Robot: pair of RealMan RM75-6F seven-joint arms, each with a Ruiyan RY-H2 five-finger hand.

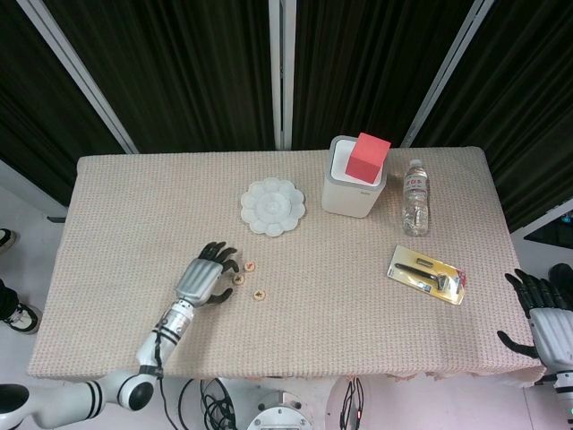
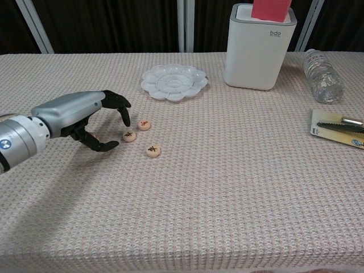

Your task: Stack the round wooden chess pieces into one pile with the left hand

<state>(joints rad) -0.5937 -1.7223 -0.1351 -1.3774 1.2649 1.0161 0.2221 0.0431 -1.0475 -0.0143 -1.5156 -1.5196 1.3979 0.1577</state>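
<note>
I'm hovering my left hand (image 2: 85, 116), fingers (image 2: 122, 111) curled but apart, gripping nothing I can see. Three wooden chess pieces (image 2: 129, 136) are lying just beyond the fingertips: light, hard, probably slippery discs, so I'm planning to pinch opposite rims.

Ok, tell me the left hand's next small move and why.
Probably ease the left hand slightly to the right and close its fingers on the nearest chess piece. The fingers arch just beside that piece with nothing visible between them, and the three pieces in view lie apart, with two others already stacked behind the thumb.
</note>
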